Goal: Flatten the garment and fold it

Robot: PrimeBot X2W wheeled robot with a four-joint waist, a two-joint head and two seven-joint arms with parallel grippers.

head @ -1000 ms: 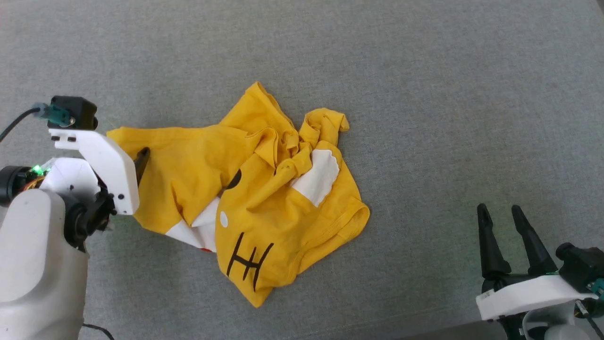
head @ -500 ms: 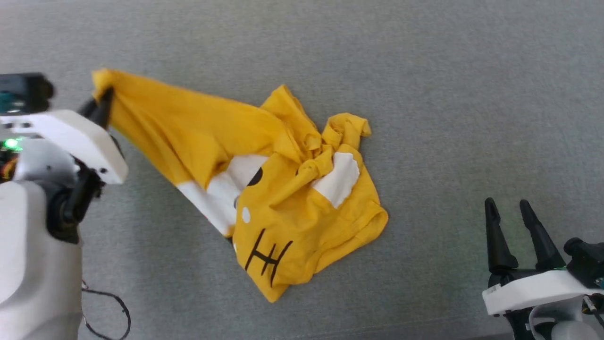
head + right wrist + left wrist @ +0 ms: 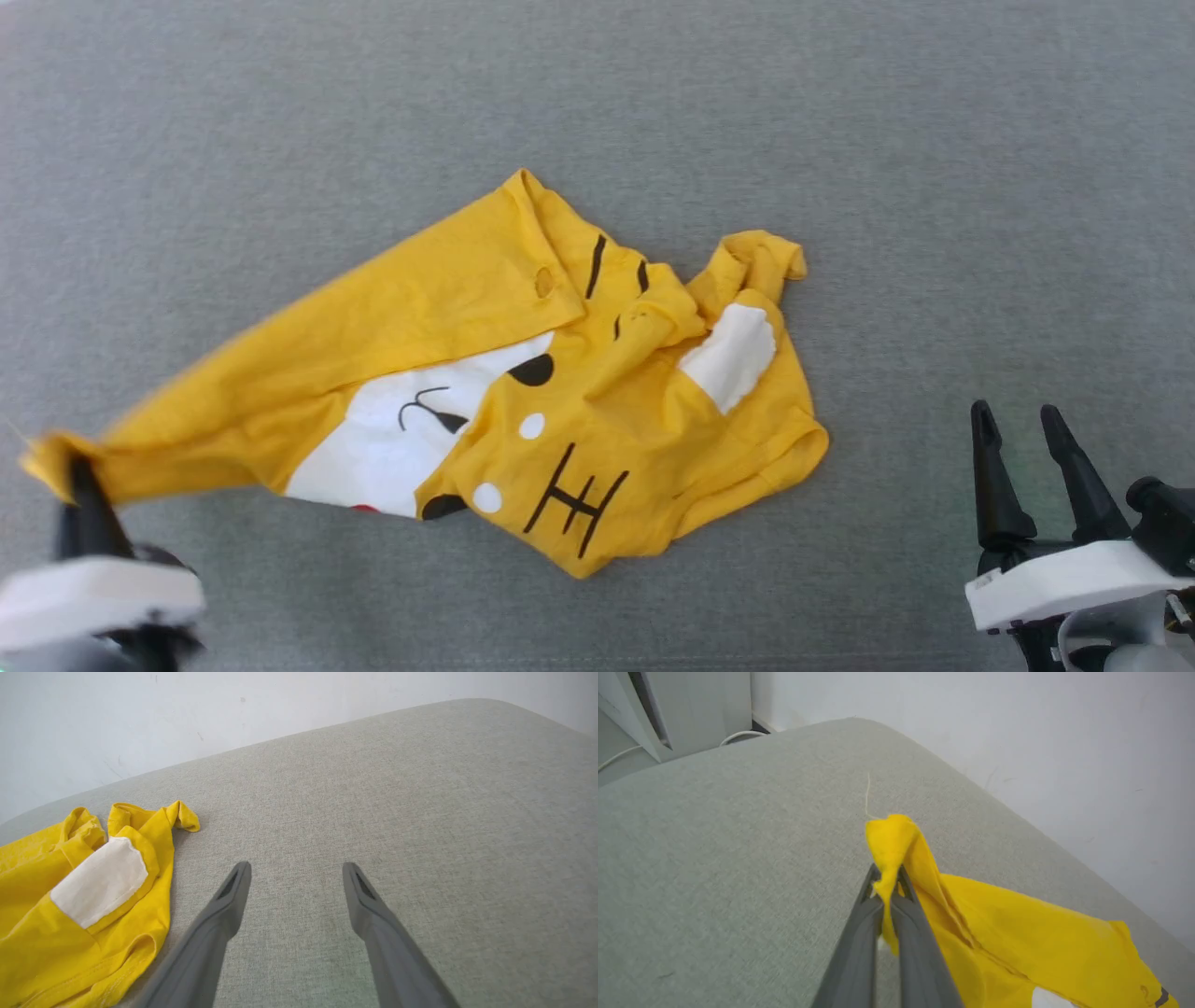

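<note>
Head cam: steep look down on the pad (image 3: pixel 840 140), whole shirt (image 3: pixel 523 373) in frame. Left wrist cam: low, tight on the shirt's left corner, facing the wall (image 3: pixel 1041 742). Right wrist cam: low, faces wall too, shares shirt's right side with head.

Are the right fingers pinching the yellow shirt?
No, the right fingers stand apart over the grey surface, beside the yellow shirt.

jaws: long, dark grey, tapered | right wrist bracket (image 3: pixel 1064 579): white plastic | left wrist bracket (image 3: pixel 93 597): white, blurred
</note>
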